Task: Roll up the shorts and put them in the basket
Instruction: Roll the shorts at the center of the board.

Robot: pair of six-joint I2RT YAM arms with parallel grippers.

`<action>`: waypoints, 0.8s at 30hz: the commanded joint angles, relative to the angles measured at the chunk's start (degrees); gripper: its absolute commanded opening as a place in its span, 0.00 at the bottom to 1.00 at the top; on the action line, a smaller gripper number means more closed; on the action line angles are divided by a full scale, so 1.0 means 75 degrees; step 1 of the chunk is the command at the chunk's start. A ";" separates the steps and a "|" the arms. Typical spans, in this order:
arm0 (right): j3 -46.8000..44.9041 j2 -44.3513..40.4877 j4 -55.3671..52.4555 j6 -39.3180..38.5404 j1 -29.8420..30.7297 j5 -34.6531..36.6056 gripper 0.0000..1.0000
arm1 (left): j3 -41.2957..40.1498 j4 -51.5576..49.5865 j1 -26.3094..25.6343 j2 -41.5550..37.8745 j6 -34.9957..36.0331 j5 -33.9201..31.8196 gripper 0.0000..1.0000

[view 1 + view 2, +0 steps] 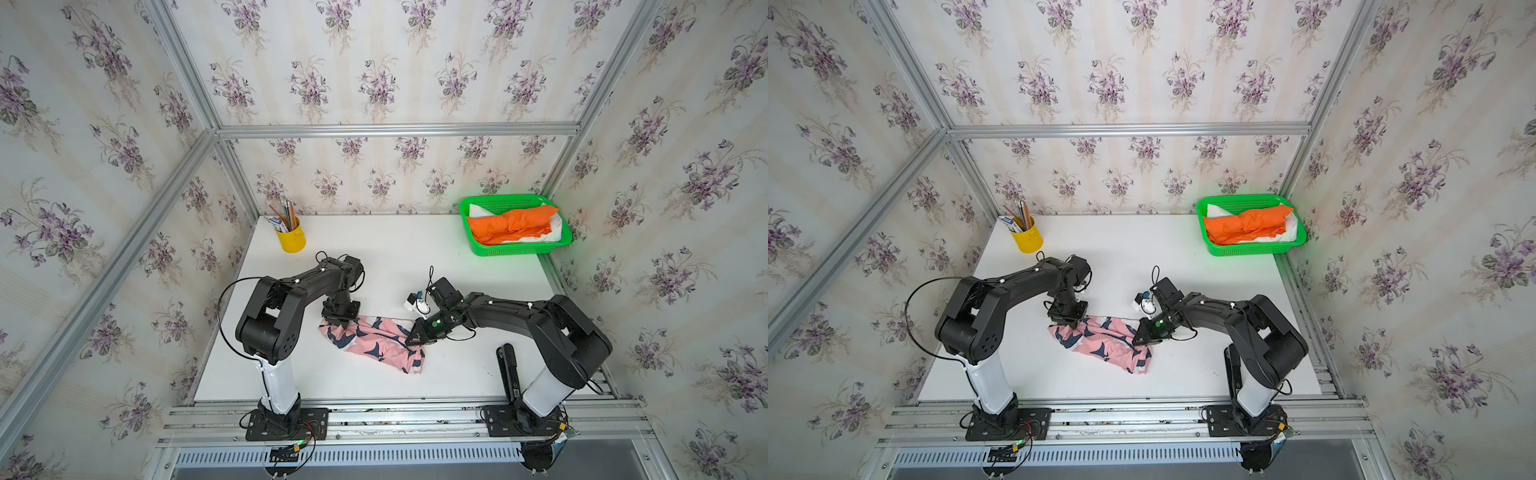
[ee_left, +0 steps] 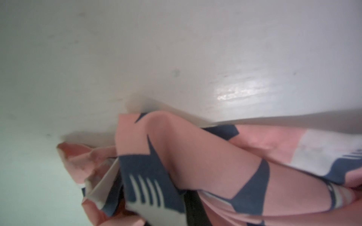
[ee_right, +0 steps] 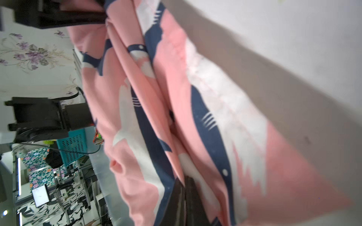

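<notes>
The pink shorts (image 1: 374,345) stretch crumpled across the table (image 1: 374,266) between the arms. The right gripper (image 1: 414,340), jaws closed, pinches their right edge. The left gripper (image 1: 340,321), nearly closed, clamps their left end. Far right, orange shorts (image 1: 515,222) lie over white shorts (image 1: 552,233) in the basket (image 1: 515,250).

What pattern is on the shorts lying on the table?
Navy-and-white sharks cover the pink shorts, clearest in the right wrist view.

Pink shark-print shorts (image 1: 374,343) lie bunched on table (image 1: 395,257); orange shorts (image 1: 513,224) cover white shorts (image 1: 555,233) in basket (image 1: 515,250).
</notes>
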 commanded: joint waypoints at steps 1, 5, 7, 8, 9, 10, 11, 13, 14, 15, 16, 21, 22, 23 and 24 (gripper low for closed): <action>-0.0053 -0.0197 -0.0755 -0.0001 -0.0026 0.1479 0.00 | -0.0087 0.0690 -0.0009 0.0126 0.0224 -0.0628 0.18; 0.0555 -0.1591 -0.1518 -0.0320 0.0579 0.3271 0.38 | -0.0114 0.0754 -0.0029 0.0028 0.0345 -0.0414 0.19; 0.1053 -0.2024 -0.1925 -0.0791 0.1266 0.4440 0.51 | -0.0111 0.0761 -0.0034 0.0052 0.0386 -0.0303 0.19; 0.1298 -0.2132 -0.2050 -0.1077 0.1686 0.4926 0.55 | -0.0120 0.0777 -0.0046 0.0058 0.0398 -0.0247 0.19; 0.1442 -0.2189 -0.2089 -0.1385 0.2062 0.5205 0.57 | -0.0126 0.0788 -0.0045 0.0051 0.0412 -0.0210 0.19; 0.1550 -0.2194 -0.2031 -0.1765 0.2563 0.5450 0.61 | -0.0126 0.0801 -0.0056 0.0054 0.0432 -0.0182 0.19; 0.1591 -0.2138 -0.1946 -0.2101 0.3036 0.5740 0.65 | -0.0126 0.0792 -0.0054 0.0052 0.0450 -0.0179 0.19; 0.1724 -0.1785 -0.1930 -0.2591 0.3706 0.6151 0.70 | -0.0118 0.0778 -0.0057 0.0052 0.0485 -0.0190 0.20; 0.1791 -0.1547 -0.1920 -0.2731 0.3927 0.6312 0.72 | -0.0114 0.0774 -0.0058 0.0052 0.0496 -0.0212 0.21; 0.1822 -0.1320 -0.1910 -0.2861 0.4079 0.6383 0.73 | -0.0100 0.0756 -0.0058 0.0052 0.0495 -0.0231 0.21; 0.1774 -0.1112 -0.1784 -0.2990 0.4210 0.6512 0.74 | -0.0079 0.0744 -0.0058 0.0046 0.0505 -0.0237 0.22; 0.1485 -0.0149 -0.1266 -0.3093 0.4265 0.6923 0.77 | -0.0070 0.0794 -0.0055 -0.0068 0.0479 -0.0070 0.24; 0.1461 0.0029 -0.1230 -0.3038 0.4265 0.7014 0.72 | -0.0090 0.0822 -0.0053 -0.0137 0.0480 -0.0028 0.26; 0.1449 0.0182 -0.1222 -0.2945 0.4263 0.7024 0.62 | -0.0123 0.0838 -0.0052 -0.0223 0.0477 -0.0035 0.27; 0.1449 0.0253 -0.1243 -0.2840 0.4260 0.6933 0.52 | -0.0137 0.0844 -0.0058 -0.0309 0.0478 -0.0049 0.28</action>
